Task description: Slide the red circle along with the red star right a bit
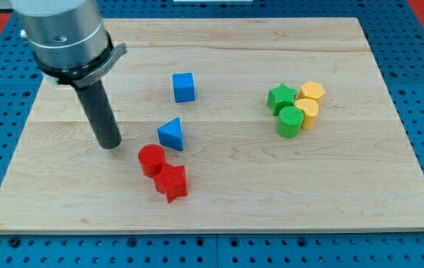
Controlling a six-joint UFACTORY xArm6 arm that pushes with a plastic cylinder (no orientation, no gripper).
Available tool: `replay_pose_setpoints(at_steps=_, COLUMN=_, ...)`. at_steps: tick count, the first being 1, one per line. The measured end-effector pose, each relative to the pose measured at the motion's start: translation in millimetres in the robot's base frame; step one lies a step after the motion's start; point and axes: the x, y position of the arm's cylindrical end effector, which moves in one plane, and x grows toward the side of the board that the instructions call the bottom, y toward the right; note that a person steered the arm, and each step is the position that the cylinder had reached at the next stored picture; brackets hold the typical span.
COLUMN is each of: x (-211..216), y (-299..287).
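The red circle (152,159) sits on the wooden board, left of centre, touching the red star (172,182) just below and to its right. My tip (110,144) rests on the board to the left of the red circle and slightly above it, a short gap away. The dark rod rises from the tip to the grey arm housing at the view's top left.
A blue triangle (171,134) lies just above the red circle. A blue cube (184,87) sits higher up. At the right, a green star (280,97), a green cylinder (289,122) and two yellow blocks (312,91) (307,112) cluster together. The board's edge (212,226) runs along the bottom.
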Motion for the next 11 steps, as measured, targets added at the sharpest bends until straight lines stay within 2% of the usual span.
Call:
replay_pose_setpoints(at_steps=3, x=19, y=20)
replay_pose_setpoints(at_steps=7, x=21, y=59)
replay_pose_setpoints(at_steps=11, x=21, y=74)
